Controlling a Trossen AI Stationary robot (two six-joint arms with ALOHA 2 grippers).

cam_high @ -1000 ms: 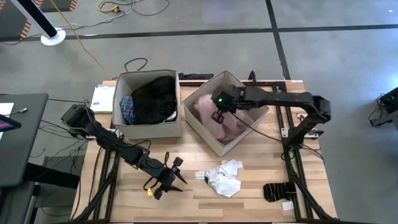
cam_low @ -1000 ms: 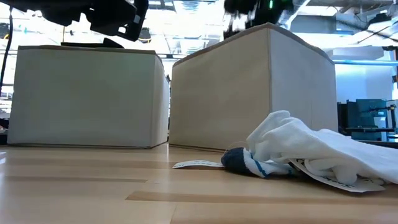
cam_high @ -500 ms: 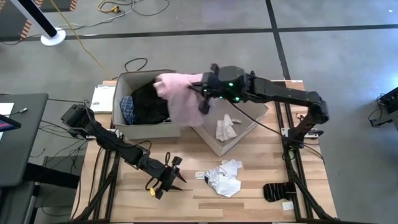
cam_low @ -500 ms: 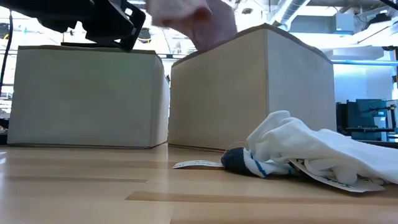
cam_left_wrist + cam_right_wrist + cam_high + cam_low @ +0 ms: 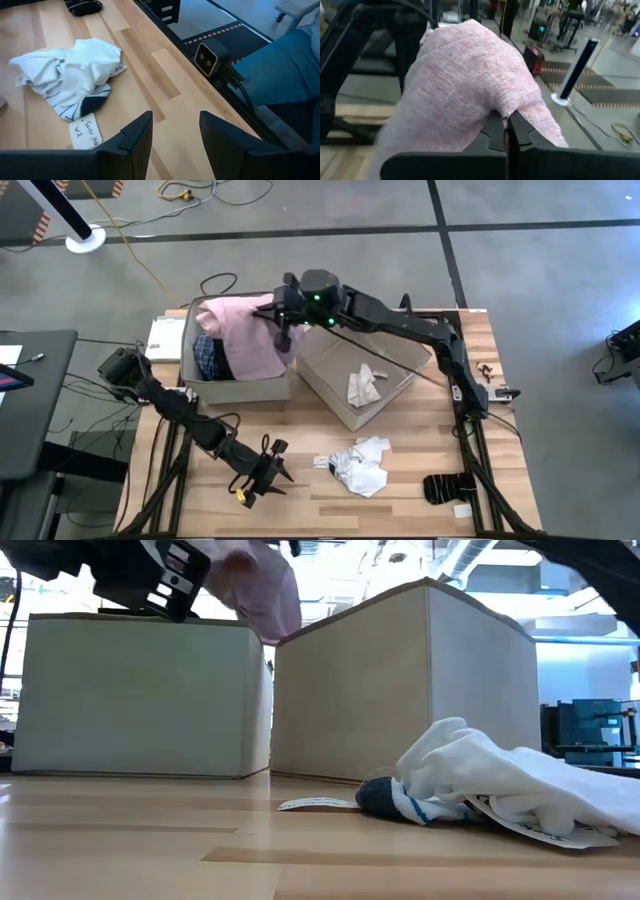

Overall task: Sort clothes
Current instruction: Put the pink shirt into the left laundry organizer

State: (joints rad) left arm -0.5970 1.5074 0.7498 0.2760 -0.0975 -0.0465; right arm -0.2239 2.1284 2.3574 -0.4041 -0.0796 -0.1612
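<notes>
My right gripper [image 5: 284, 320] is shut on the pink garment [image 5: 246, 335] and holds it over the left beige box [image 5: 240, 389]. That box also holds a blue plaid shirt [image 5: 204, 356], lying partly under the pink cloth. The right beige box [image 5: 345, 412] has a small white piece [image 5: 362, 385] in it. White-grey pieces [image 5: 360, 468] lie bunched on the table near its front. Black socks [image 5: 445, 488] lie flat at the front right. My left gripper [image 5: 266, 472] is open over the front of the table, left of the white pieces [image 5: 70, 75], with nothing between its fingers. My right gripper pinches a bunched fold of the pink garment [image 5: 496, 111] between its two shut fingers. The fingers lie nearly level and point toward the table's left. The cloth drapes over and around the fingers and hangs slack below them [image 5: 262, 585], down into the left box.
A white flat object [image 5: 164, 338] lies left of the left box. A paper tag [image 5: 322, 462] lies beside the white pieces. Bare wooden tabletop lies between the boxes and the front edge. The frame rails run along the right side [image 5: 470, 415].
My right gripper has risen out of the right box, turned from pointing down to nearly level, and swung toward the table's left with the pink garment. The garment has been lifted clear of the right box and now hangs over the left box. A white piece now shows in the right box.
</notes>
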